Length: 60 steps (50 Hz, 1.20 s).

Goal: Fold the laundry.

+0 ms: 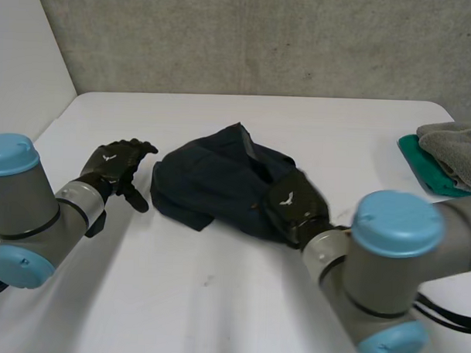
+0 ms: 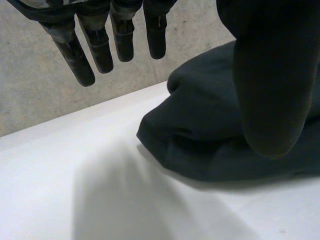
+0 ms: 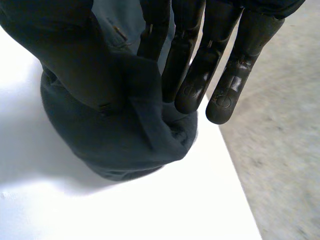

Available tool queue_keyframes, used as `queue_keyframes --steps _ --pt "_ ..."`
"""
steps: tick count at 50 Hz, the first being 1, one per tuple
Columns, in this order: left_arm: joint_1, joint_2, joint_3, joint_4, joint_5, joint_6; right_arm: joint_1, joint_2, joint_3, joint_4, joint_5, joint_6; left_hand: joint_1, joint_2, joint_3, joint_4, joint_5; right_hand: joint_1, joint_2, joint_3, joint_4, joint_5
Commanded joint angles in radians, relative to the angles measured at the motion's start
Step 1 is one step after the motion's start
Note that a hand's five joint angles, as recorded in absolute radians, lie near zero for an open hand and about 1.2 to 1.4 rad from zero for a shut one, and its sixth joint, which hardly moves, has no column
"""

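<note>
A dark navy garment (image 1: pixel 212 183) lies bunched in the middle of the white table (image 1: pixel 216 300). My right hand (image 1: pixel 293 202) rests on its right end. In the right wrist view a raised fold of the garment (image 3: pixel 115 135) is pinched between the thumb and the nearly straight fingers (image 3: pixel 200 75). My left hand (image 1: pixel 116 166) hovers just left of the garment and does not touch it. In the left wrist view its fingers (image 2: pixel 100 45) are straight and spread, with the garment's edge (image 2: pixel 210 140) lying beyond the thumb.
A folded grey towel (image 1: pixel 457 153) lies on a green cloth (image 1: pixel 419 161) at the table's right edge. A grey wall stands behind the table's far edge. Bare table surface stretches in front of the garment.
</note>
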<state>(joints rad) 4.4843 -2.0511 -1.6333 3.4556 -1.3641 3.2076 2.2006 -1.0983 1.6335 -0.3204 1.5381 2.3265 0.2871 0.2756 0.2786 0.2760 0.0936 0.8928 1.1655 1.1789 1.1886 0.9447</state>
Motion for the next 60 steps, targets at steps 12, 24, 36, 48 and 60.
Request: queue_keyframes --steps 12,24,36,48,60 --pt "-0.03 0.022 -0.042 -0.004 0.007 0.001 -0.199 -0.314 0.177 0.552 -0.039 0.019 0.032 0.044 0.041 0.043 0.051 -0.252 -0.525 -0.538 -0.548 -0.478" --pt "-0.073 0.025 -0.053 -0.01 0.014 0.015 -0.197 -0.339 -0.072 0.451 -0.179 0.338 0.047 0.058 0.055 0.058 0.066 -0.514 -0.787 -0.8 -0.81 -0.741" --pt "-0.109 -0.003 -0.033 -0.009 0.013 0.017 -0.108 0.055 -0.394 0.52 -0.2 0.347 0.152 0.164 0.161 0.163 0.171 -0.611 -0.884 -0.897 -0.907 -0.838" --pt "-0.165 -0.072 0.018 -0.012 0.0 0.014 -0.073 0.268 -0.532 0.569 -0.217 0.349 0.246 0.258 0.255 0.257 0.265 -0.523 -0.796 -0.809 -0.819 -0.75" --pt "-0.163 -0.015 -0.02 -0.018 -0.012 0.001 -0.068 0.29 -0.644 0.569 -0.194 0.347 0.135 0.146 0.144 0.146 0.154 0.503 0.231 0.217 0.208 0.277"
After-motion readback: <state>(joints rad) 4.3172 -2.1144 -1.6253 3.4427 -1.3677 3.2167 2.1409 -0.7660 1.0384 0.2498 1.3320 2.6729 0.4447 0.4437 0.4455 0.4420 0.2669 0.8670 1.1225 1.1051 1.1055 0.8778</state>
